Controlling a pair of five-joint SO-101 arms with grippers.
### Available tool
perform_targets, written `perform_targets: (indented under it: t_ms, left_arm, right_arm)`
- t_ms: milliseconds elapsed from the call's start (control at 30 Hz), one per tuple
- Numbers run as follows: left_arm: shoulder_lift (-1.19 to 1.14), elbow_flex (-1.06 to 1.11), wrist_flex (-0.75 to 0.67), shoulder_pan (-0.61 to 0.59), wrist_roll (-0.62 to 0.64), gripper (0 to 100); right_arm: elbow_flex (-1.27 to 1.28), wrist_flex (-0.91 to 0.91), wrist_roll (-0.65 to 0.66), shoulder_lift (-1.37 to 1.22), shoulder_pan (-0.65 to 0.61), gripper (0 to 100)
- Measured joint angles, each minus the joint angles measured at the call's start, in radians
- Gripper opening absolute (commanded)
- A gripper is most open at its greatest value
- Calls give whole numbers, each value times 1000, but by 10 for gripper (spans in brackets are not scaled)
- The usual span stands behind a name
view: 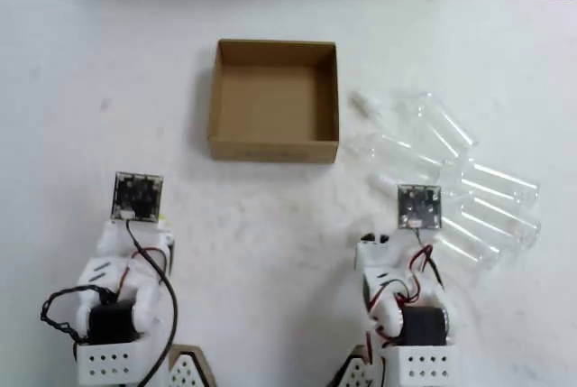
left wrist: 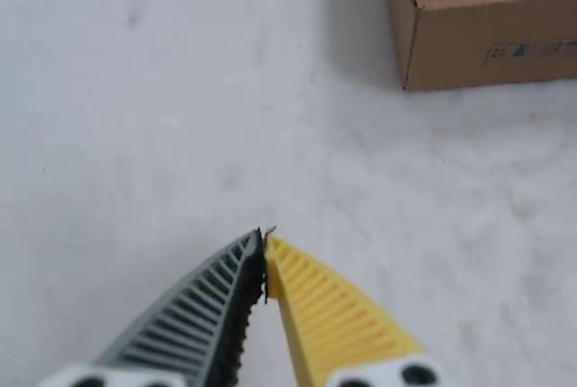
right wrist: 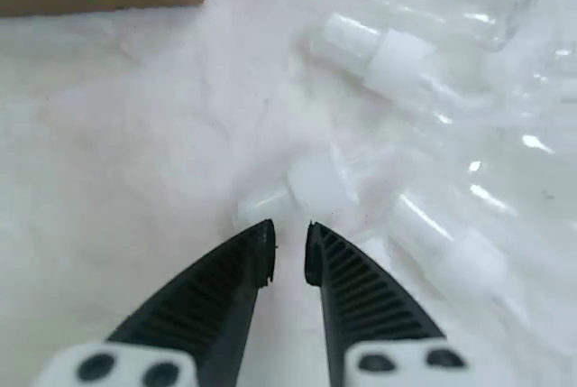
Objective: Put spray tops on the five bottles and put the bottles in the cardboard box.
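Observation:
Several clear bottles (view: 469, 188) lie in a loose pile on the white table, right of the open cardboard box (view: 275, 103), which holds nothing. A small white spray top (view: 363, 103) lies near the pile's far end. In the right wrist view my right gripper (right wrist: 288, 241) hovers with its black fingers a narrow gap apart, just short of a white spray top (right wrist: 315, 184) among the bottles (right wrist: 433, 17). My left gripper (left wrist: 264, 244) has its grey and yellow fingertips touching, holding nothing, over bare table near the box's corner (left wrist: 410, 44).
The left arm (view: 126, 270) and right arm (view: 406, 297) sit at the table's near edge, each with a camera board over its gripper. Open table lies between the arms and in front of the box. The bottle pile crowds the right arm's far side.

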State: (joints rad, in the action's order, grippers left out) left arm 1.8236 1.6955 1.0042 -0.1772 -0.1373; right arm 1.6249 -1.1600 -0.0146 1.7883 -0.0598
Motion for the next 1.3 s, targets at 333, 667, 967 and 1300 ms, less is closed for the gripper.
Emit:
perform_targets:
  t_ms: [333, 667, 967, 1300]
  left_arm:
    - [0, 0, 8, 0, 0, 28]
    - [0, 0, 8, 0, 0, 28]
    - [0, 0, 8, 0, 0, 28]
    - [0, 0, 8, 0, 0, 28]
  right_arm:
    - [-41, 178, 456, 0, 226, 60]
    - [-356, 37, 697, -20, 259, 60]
    - [-695, -89, 698, -543, 259, 60]
    - [-888, -293, 818, -888, 270, 176]
